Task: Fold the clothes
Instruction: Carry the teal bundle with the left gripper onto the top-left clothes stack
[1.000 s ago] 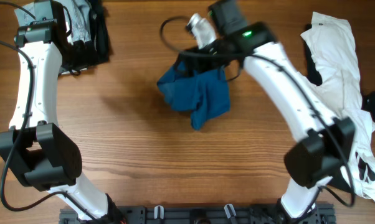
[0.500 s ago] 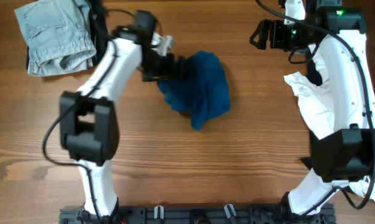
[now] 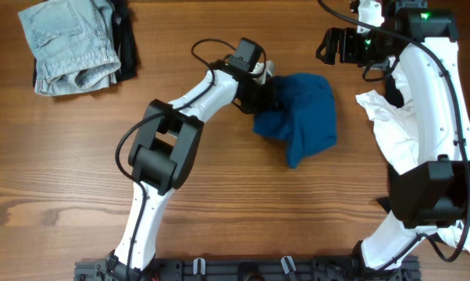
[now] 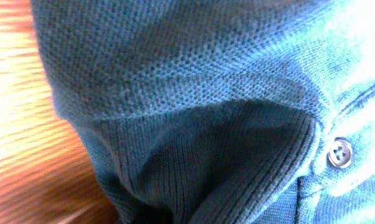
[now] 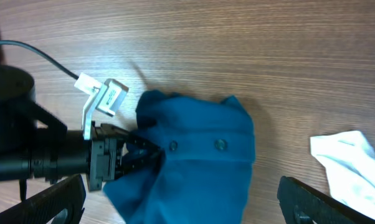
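Note:
The clothes (image 3: pixel 307 117), a crumpled dark blue knit garment with buttons, lie at the middle of the table. My left gripper (image 3: pixel 271 92) is shut on their left edge; the right wrist view shows its tips (image 5: pixel 137 152) pinching the cloth (image 5: pixel 194 168). The left wrist view is filled with blue cloth (image 4: pixel 194 106) and one button (image 4: pixel 340 152), and its fingers are hidden. My right gripper (image 3: pixel 327 45) hangs open above bare wood beyond the garment. Its dark fingers (image 5: pixel 50 199) stand wide apart with nothing between them.
A white garment with black marks (image 3: pixel 395 129) lies under the right arm at the right edge. A folded light denim piece (image 3: pixel 67 39) on dark cloth sits at the far left corner. Bare wood shows along the near side.
My left gripper has shut on the blue garment's edge and dragged it to the right. The right arm has stayed put over the last half second.

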